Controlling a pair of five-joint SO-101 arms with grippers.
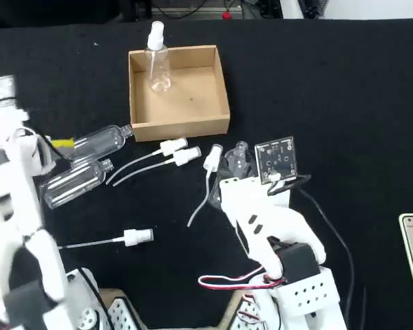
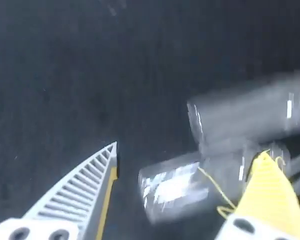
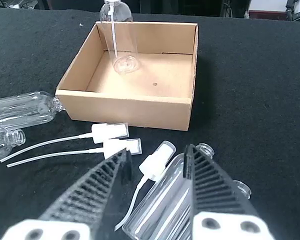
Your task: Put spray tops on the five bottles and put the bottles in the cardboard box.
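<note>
Right hand (image 3: 157, 150) is hanging spread over a lying bottle (image 3: 160, 205) w/ a loose spray top (image 3: 159, 159) beside it, near the cardboard box (image 3: 125, 107). One capped bottle (image 3: 121, 35) is standing in the box. Left hand (image 2: 188, 150), also spread, is hovering over 2 uncapped bottles (image 2: 175, 187) on the table (image 2: 65, 75).

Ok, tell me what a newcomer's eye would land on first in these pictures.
The cardboard box sits toward the far side of the table, with one capped bottle standing in a corner. In front lie two uncapped bottles to one side and loose spray tops with long tubes. The right gripper hangs open over another lying bottle just before the box.
</note>
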